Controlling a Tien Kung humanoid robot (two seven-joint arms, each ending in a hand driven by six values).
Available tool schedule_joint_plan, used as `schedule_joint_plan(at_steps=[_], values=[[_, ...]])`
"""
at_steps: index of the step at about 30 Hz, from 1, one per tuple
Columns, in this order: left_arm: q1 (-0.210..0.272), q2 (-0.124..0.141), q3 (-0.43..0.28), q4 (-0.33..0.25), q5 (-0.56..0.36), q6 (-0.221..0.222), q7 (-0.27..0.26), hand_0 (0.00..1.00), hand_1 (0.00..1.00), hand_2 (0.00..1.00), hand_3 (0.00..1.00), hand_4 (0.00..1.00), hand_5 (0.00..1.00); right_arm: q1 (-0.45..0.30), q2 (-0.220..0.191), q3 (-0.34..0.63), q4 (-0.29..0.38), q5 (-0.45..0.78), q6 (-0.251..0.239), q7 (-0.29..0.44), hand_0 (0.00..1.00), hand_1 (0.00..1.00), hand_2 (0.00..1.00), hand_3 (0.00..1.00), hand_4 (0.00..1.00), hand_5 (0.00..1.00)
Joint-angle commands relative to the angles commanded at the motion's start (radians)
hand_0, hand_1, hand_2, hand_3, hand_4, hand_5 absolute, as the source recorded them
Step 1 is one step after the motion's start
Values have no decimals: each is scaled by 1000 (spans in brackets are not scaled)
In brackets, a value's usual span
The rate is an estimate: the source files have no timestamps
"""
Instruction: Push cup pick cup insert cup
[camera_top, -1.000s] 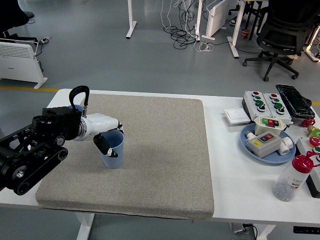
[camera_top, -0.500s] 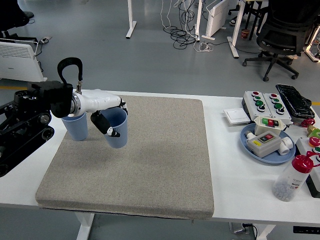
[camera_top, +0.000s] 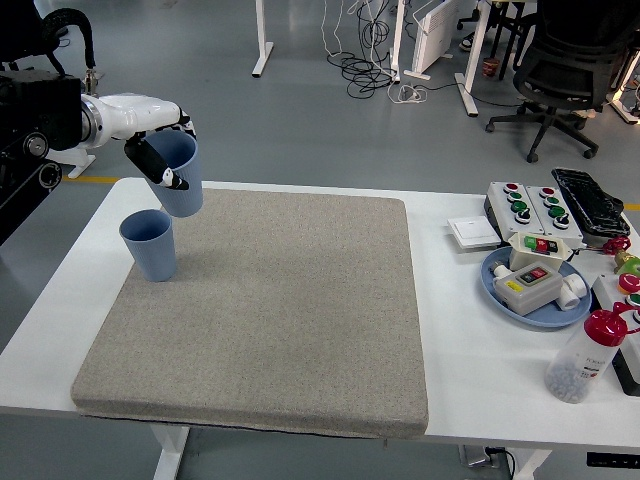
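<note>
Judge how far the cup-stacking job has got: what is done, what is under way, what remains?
Done: the left hand has picked up one blue cup. Under way: it holds that cup in the air, up and to the right of the second cup standing on the grey mat. Left: lowering it into the standing cup.

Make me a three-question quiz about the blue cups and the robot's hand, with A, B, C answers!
1. Where is the standing cup?
A. on the grey mat's left side
B. in the blue dish
C. on the floor

2. How many blue cups are there?
A. one
B. two
C. four

3. What is the left hand doing?
A. resting flat on the mat
B. pressing a button
C. holding a cup in the air

Answers:
1. A, it stands upright near the left edge of the grey mat.
2. B, one stands on the mat and the held cup is above it.
3. C, the fingers wrap that cup, which is clear of the table.
</note>
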Motion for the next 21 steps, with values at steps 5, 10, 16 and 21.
schedule_joint_plan(at_steps=[5, 10, 16, 21], values=[[0, -12, -6, 70, 24, 0, 0, 425, 595, 670, 631, 651, 74, 3, -2, 6, 1, -12, -1, -3, 749, 686, 681, 578, 98, 498], [7, -21, 6, 114, 17, 8, -11, 425, 595, 670, 631, 651, 74, 5, -1, 6, 0, -8, -1, -2, 749, 686, 681, 578, 98, 498], [10, -26, 21, 140, 19, 26, -25, 428, 596, 669, 630, 649, 72, 8, -2, 8, 0, -13, -2, -4, 749, 686, 681, 578, 98, 497], [12, -28, 25, 148, 22, 33, -31, 434, 597, 671, 630, 640, 66, 9, -2, 7, 0, -12, -2, -3, 749, 685, 682, 578, 98, 497]])
